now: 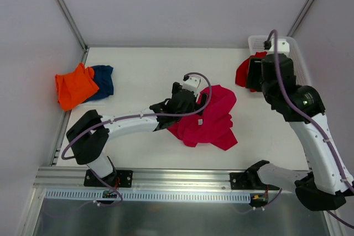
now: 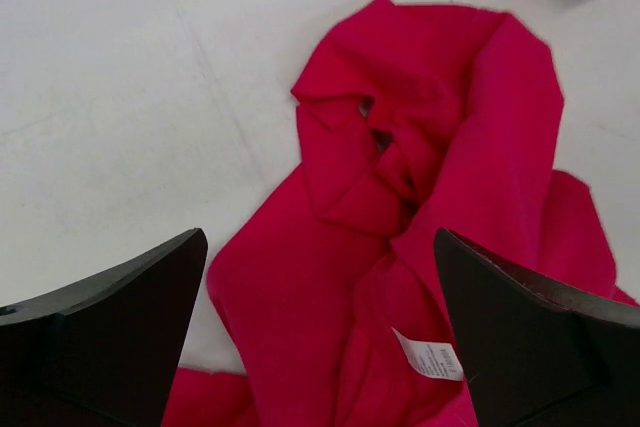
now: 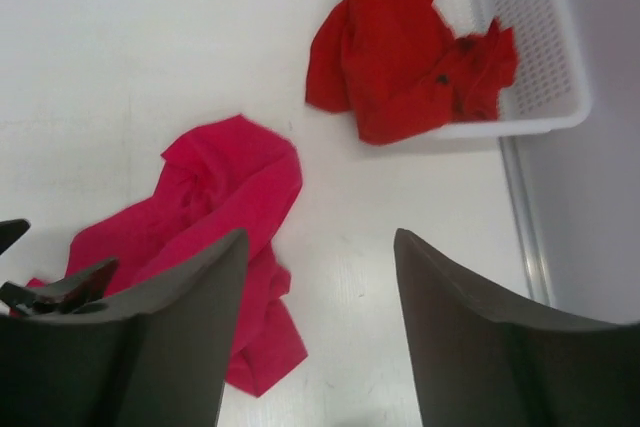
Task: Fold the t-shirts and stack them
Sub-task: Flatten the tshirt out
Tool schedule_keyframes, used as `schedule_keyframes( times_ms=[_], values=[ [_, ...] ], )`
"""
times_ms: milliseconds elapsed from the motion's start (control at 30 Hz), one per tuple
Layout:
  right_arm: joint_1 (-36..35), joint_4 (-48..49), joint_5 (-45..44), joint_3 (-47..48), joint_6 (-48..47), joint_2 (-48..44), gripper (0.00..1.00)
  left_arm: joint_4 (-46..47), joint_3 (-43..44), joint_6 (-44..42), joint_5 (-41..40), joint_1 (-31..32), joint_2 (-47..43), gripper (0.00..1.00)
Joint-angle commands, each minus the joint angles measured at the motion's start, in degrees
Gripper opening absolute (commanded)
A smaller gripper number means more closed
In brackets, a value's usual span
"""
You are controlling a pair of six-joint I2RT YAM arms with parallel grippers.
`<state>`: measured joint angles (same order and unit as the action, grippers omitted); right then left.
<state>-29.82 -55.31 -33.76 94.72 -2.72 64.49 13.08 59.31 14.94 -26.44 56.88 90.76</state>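
I'm hovering the left gripper (image 2: 318,247) spread wide right over the magenta-pink shirt (image 1: 209,117), which is lying crumpled in the middle of the table (image 1: 144,64), care tag showing. The jaws are open in the air above the cloth, I reckon so they can pinch it and start spreading the shirt flat. The right gripper (image 3: 320,242) is hanging with its fingers parted and nothing between them, looking down at the red shirt (image 3: 400,52), which is draping out of the white basket (image 3: 560,87) onto the tabletop. The orange shirt (image 1: 73,85) is overlapping the navy shirt (image 1: 104,79) at the far left, well apart. That's probably the stacking spot.
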Motion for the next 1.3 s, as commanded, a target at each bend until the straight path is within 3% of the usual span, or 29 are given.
schedule_keyframes(
  times_ms=[0,200,467,867,967,1033,1067,1100,1267],
  values=[
    [0.8,3.5,8.6,-9.6,-0.2,4.1,0.74,0.6,1.3,1.7,3.1,-0.7,3.8,0.99],
    [1.5,16.3,19.5,-16.7,2.2,16.4,0.8,-1.0,-5.1,7.6,-6.7,-0.7,1.9,0.99],
    [1.4,23.1,24.6,-15.5,5.0,31.3,0.79,-3.9,-16.8,12.4,-18.6,-0.7,-12.5,0.99],
    [-1.5,23.8,28.4,-11.5,5.7,43.6,0.77,-7.2,-23.0,15.4,-18.3,-0.7,-23.0,0.99],
    [-3.1,20.6,25.4,-10.3,5.4,45.6,0.68,-7.6,-23.4,16.1,-18.0,-0.7,-23.4,0.99],
    [-3.7,19.7,25.2,-10.2,5.4,46.8,0.49,-7.8,-23.6,16.4,-17.6,-0.7,-24.0,0.99],
    [-3.7,19.5,25.1,-10.4,5.4,47.0,0.19,-8.0,-23.7,16.9,-17.5,-0.7,-24.2,0.99],
    [-3.8,19.3,24.8,-10.6,5.4,47.1,0.02,-8.1,-23.9,17.1,-17.4,-0.7,-24.4,0.99],
    [-3.8,18.5,21.8,-8.8,3.9,45.2,0.0,-8.4,-24.6,17.5,-18.0,-0.7,-25.4,0.99]
  ],
)
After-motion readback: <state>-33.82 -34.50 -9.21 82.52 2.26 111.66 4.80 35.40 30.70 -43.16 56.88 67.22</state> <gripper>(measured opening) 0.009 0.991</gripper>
